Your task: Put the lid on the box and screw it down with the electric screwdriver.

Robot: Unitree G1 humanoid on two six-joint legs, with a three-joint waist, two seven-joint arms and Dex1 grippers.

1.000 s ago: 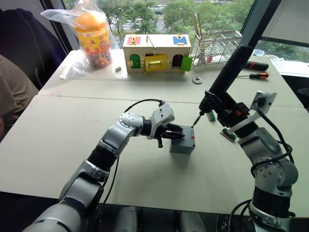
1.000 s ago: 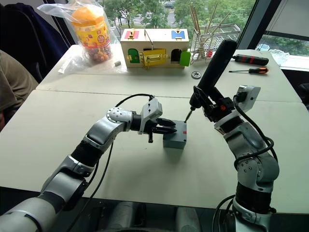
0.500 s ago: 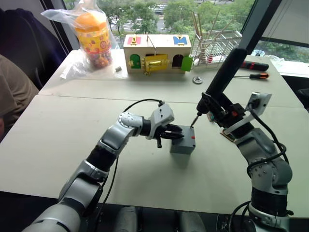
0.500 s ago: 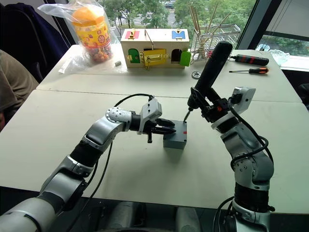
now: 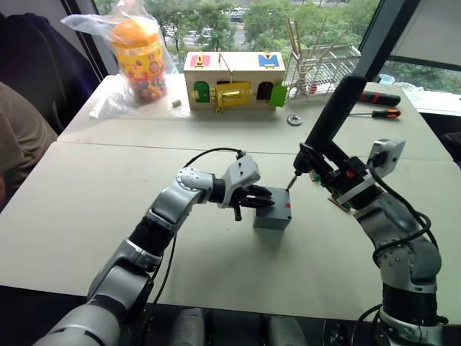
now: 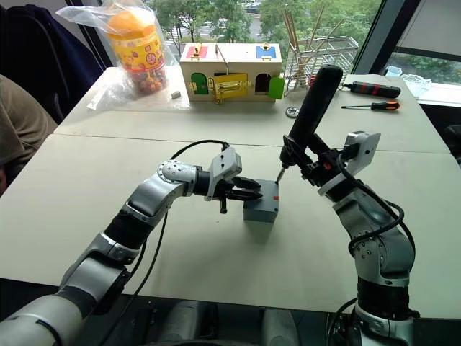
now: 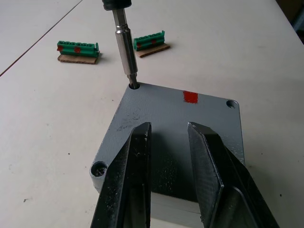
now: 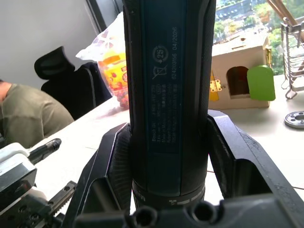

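Pale table [image 5: 86,187] — window [image 5: 238,21] behind, seated person [image 5: 21,137] beside it.

Left arm reaching forward and inward, elbow bent, wrist level. Left gripper [image 5: 261,201] with its two black fingers [image 7: 130,180] slightly parted, lying flat on the small shallow square grey plastic lid [image 7: 175,118]. Right arm bent sharply at the elbow, forearm raised and angled inward. Right gripper [image 8: 171,161] clamped on the thick black cylindrical electric screwdriver [image 6: 310,115], tilted with its thin metal bit [image 7: 126,47] seated in a corner hole of that lid.
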